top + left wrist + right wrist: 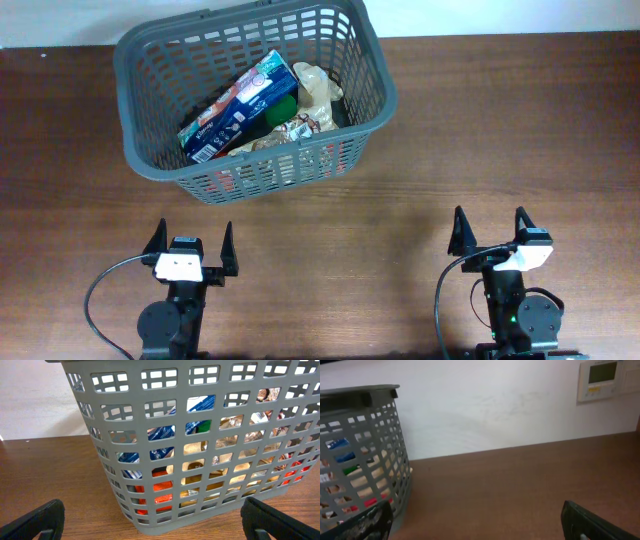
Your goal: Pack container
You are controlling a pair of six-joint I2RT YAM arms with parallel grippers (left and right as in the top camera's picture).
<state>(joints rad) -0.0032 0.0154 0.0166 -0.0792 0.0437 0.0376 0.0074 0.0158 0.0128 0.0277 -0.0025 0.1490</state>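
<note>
1. Overhead view. Left hand and right hand sit along the near edge of the brown wooden surface, well apart from each other. Each has its two fingers spread wide and holds nothing.
2. Beyond them, at the far left of the surface, the container stands upright with its opening facing up. Its long axis runs roughly left to right but is skewed, so the left end lies nearer the arms and the right end points toward the far edge.
3. Inside, a blue box leans diagonally, its long axis at an angle to the container's own. A crinkled beige packet lies beside it at the right end, with something green between them.
4. Left wrist view. Two dark fingers show in the bottom corners, far apart, with bare surface between them. The container fills most of the frame just ahead, one rounded corner turned toward the camera. Blue, green, beige and red show through its slots.
5. Right wrist view. The right hand's fingers sit in the bottom corners, again wide and empty. The container appears only at the left edge, off to the side of this hand. A white wall runs behind the surface, with a pale control panel mounted at the upper right.
</note>
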